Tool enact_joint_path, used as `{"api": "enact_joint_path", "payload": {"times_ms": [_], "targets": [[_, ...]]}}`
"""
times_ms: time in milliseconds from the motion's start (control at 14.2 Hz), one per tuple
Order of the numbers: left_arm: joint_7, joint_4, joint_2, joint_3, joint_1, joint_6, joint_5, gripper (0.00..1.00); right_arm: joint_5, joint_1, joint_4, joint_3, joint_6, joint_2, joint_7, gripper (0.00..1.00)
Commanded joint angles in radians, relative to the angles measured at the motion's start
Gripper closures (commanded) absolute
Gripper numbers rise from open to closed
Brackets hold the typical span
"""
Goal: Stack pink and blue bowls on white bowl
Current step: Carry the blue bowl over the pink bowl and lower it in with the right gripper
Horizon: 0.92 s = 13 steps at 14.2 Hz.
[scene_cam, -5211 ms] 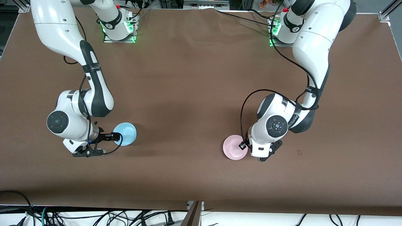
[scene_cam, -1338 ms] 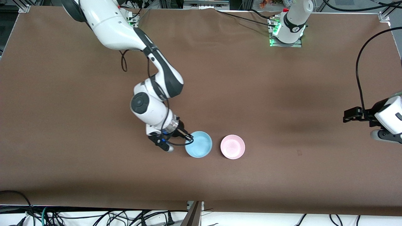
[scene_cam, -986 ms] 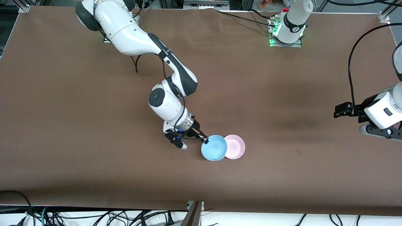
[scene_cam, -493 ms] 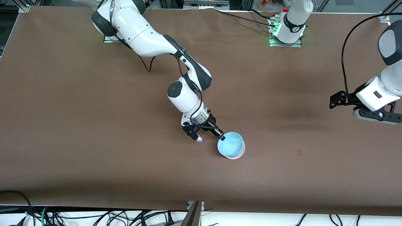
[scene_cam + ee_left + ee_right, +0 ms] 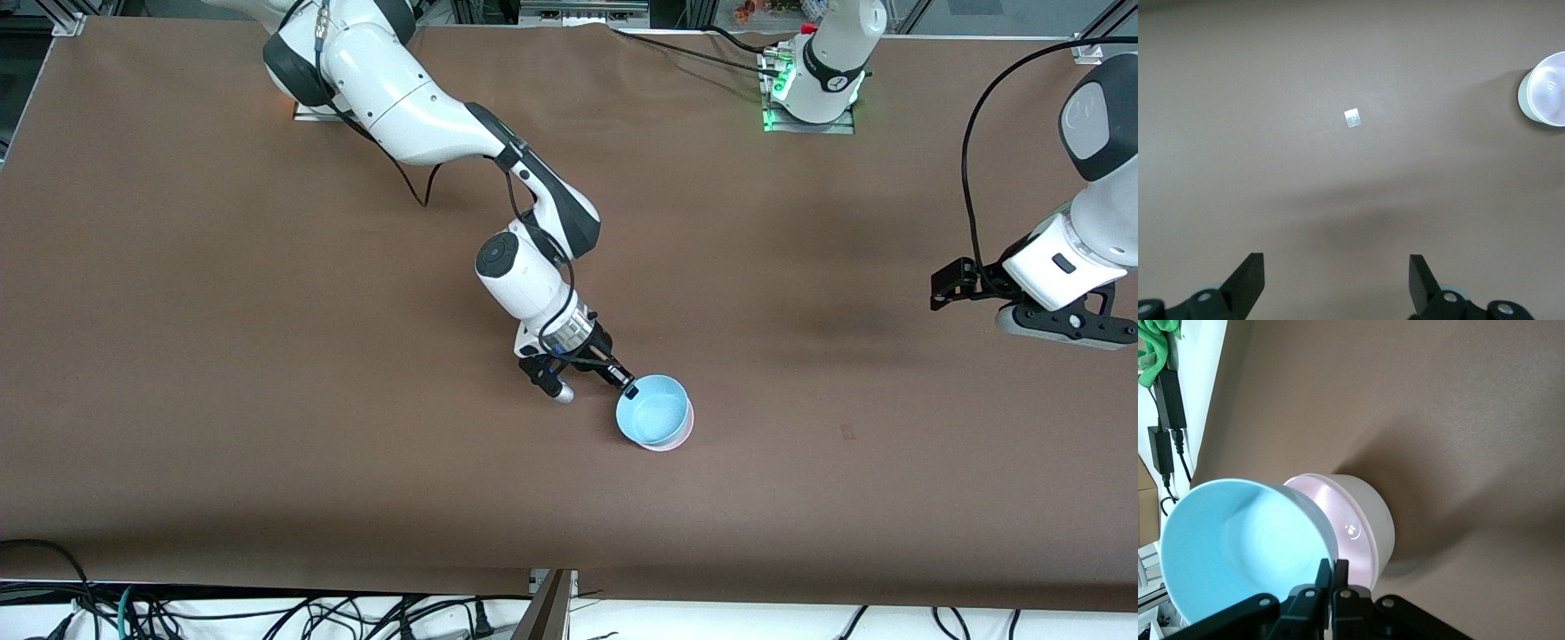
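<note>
over the pink bowl (image 5: 680, 435), the right tool (image 5: 629, 388) pinches the blue bowl (image 5: 656, 416) by its rim, seemingly not yet seated; left tool (image 5: 1337, 283) waits open near the table (image 5: 267, 356) edge, white bowl (image 5: 1546, 90) unseen from the front.

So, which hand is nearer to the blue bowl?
The right hand: it is shut on the rim of the blue bowl, held over the pink bowl. The left hand is open, up at the left arm's end of the table.
</note>
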Motion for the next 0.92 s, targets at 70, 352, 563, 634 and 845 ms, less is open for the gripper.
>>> {"api": "enact_joint_path", "payload": {"times_ms": [70, 352, 563, 634, 845], "targets": [[0.023, -0.043, -0.042, -0.001, 0.008, 0.020, -0.019, 0.00, 0.009, 0.008, 0.047, 0.000, 0.012, 0.034, -0.004, 1.00], [0.024, -0.043, -0.042, -0.001, 0.008, 0.020, -0.018, 0.00, 0.003, 0.008, 0.046, -0.002, 0.011, 0.034, -0.015, 1.00], [0.024, -0.043, -0.042, -0.001, 0.008, 0.017, -0.018, 0.00, 0.003, 0.008, 0.044, -0.003, 0.011, 0.038, -0.015, 1.00], [0.024, -0.043, -0.042, -0.001, 0.008, 0.015, -0.018, 0.00, 0.002, 0.008, 0.044, -0.003, 0.011, 0.040, -0.021, 1.00], [0.026, -0.043, -0.042, -0.001, 0.008, 0.015, -0.018, 0.00, 0.002, 0.008, 0.044, -0.003, 0.011, 0.046, -0.033, 1.00]]}}
